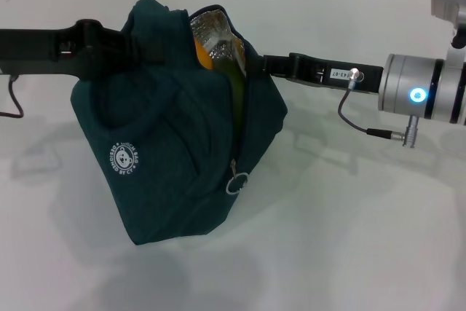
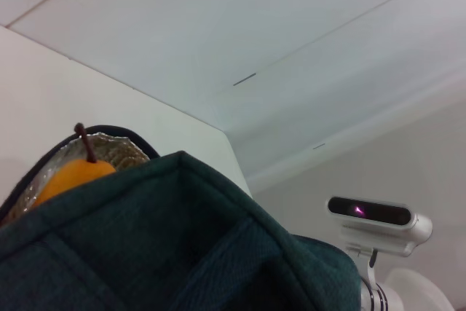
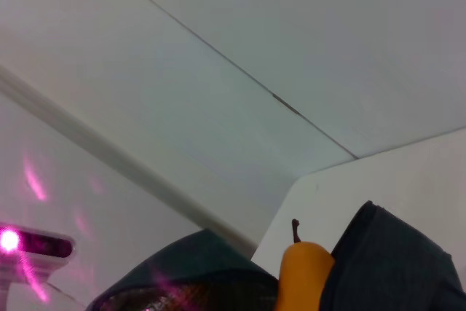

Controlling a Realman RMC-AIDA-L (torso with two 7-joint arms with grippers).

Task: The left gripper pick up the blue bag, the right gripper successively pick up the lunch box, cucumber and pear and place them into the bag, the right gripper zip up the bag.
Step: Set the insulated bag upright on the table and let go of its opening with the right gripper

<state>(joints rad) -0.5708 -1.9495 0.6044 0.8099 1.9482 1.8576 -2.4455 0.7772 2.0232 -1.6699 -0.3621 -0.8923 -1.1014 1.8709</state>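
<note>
Teal fabric of the blue bag stands on the white bench, its top unzipped, with the pear and the cucumber showing inside against foil lining. Left gripper and right gripper meet the bag's upper edges; the left one's jaws are closed on the fabric, but whether the right one's are closed cannot be told

Head view: high, looking forward and down at the white counter, blue bag at middle distance. Left and right wrist views: low, tilted upward from opposite sides, very near the bag. All three share the pear at its mouth.
</note>
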